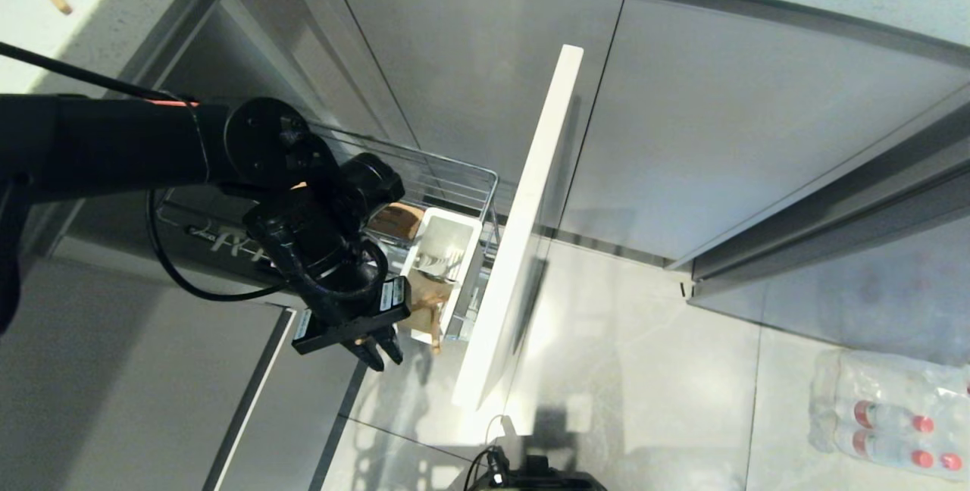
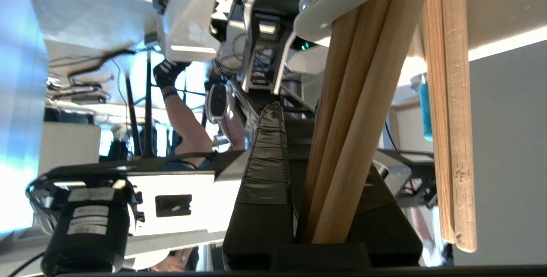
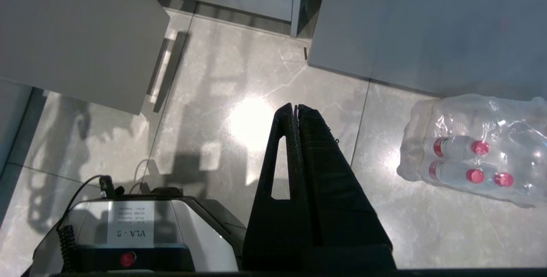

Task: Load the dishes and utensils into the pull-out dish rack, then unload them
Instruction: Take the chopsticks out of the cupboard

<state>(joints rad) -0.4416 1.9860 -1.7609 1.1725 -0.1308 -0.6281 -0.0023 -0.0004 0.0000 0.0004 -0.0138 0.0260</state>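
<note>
While the pull-out dish rack (image 1: 455, 195) stands drawn out from the grey cabinets, its narrow pale front (image 1: 523, 226) edge-on, the left pincer (image 1: 379, 351) hangs low at the rack's near end, just beside the white utensil cup (image 1: 443, 248). From the left wrist camera its fingers (image 2: 265, 174) are nearly together with the pale wooden chopsticks (image 2: 346, 140) clamped between them, the sticks slanting up past a white rim. Another wooden strip (image 2: 453, 110) stands just beside them. Over on the other side, the right pincer (image 3: 295, 112) hangs idle above the grey floor tiles (image 3: 239, 97) with its tips pressed together and nothing in it, near a wrapped pack of water bottles (image 3: 474, 148)
</note>
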